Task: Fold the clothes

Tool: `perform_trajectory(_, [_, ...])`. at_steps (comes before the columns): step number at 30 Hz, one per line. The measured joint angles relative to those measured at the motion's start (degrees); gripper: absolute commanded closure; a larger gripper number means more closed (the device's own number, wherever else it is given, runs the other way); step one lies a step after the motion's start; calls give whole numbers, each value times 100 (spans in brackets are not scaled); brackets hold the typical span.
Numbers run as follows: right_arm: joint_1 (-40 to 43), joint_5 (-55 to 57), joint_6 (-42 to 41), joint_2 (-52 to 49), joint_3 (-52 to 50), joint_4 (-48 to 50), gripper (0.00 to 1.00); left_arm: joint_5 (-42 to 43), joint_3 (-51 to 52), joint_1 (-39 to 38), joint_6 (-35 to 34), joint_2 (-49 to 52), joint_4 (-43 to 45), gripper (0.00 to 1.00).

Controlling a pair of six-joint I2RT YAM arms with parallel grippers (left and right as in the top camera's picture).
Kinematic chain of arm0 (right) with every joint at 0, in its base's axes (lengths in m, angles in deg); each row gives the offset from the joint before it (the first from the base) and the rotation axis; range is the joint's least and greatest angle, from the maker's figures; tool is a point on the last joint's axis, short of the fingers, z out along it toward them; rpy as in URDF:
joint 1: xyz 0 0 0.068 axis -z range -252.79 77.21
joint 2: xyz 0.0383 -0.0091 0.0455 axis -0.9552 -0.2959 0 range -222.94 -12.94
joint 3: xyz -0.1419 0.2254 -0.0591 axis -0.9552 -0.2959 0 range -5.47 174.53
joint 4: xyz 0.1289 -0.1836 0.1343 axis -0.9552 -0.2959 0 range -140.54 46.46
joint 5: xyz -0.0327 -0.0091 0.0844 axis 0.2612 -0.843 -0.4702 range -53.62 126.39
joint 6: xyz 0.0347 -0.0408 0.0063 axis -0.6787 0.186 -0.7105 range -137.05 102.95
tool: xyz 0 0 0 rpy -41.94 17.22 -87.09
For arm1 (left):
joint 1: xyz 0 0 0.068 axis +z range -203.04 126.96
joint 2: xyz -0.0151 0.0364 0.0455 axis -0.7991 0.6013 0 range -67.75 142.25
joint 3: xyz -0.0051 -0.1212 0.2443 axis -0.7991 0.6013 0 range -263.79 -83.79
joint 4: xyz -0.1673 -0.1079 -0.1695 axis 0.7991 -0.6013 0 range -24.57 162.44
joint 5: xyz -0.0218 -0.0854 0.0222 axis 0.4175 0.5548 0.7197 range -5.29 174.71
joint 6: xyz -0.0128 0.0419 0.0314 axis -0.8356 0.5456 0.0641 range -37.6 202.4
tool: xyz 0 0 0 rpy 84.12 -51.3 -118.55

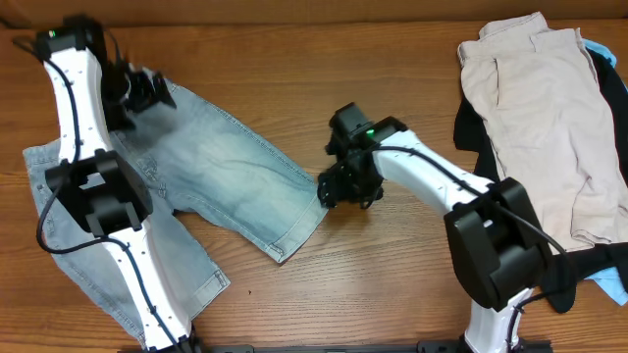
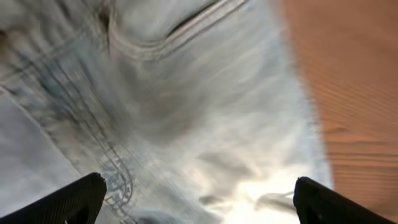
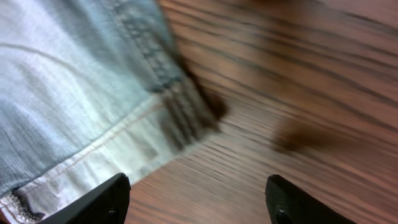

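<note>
The faded light-blue denim shorts [image 1: 226, 172] lie spread flat on the left half of the wooden table [image 1: 392, 265]. My left gripper [image 1: 147, 90] is open over the upper left part of the shorts; the left wrist view shows its fingers [image 2: 198, 199] spread wide over denim seams [image 2: 155, 93]. My right gripper [image 1: 345, 186] is open just right of the hem corner of the right leg. The right wrist view shows that hem [image 3: 112, 106] at left and bare wood between the fingers [image 3: 198, 202].
A pile of other garments sits at the far right: beige shorts [image 1: 549, 108] on top, black cloth [image 1: 476, 132] under them, and a bit of bright blue [image 1: 613, 284] at the lower right edge. Bare wood lies between the shorts and the pile.
</note>
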Motion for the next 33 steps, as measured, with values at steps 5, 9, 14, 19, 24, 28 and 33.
perform_trajectory(5, [-133,-22,238,-59,0,304,36,-356,-973,-247,9,-245,-382,0])
perform_trajectory(9, [-140,-24,330,-59,0,411,44,-507,-1344,-422,9,-553,-431,0])
perform_trajectory(14, [-140,-22,407,-94,0,468,39,-573,-1432,-586,61,-787,-498,0])
perform_trajectory(19, [-127,133,46,-188,2,367,36,-723,-1434,-638,155,-789,-605,0])
perform_trajectory(24, [-96,-15,-704,-192,2,632,48,-846,-1434,-638,160,-789,-610,0])
perform_trajectory(28, [-269,-57,-1191,-225,4,898,62,-885,-1434,-638,179,-789,-614,0])
perform_trajectory(33, [-693,-9,-1696,-468,26,1016,91,-914,-1434,-638,199,-789,-614,0])
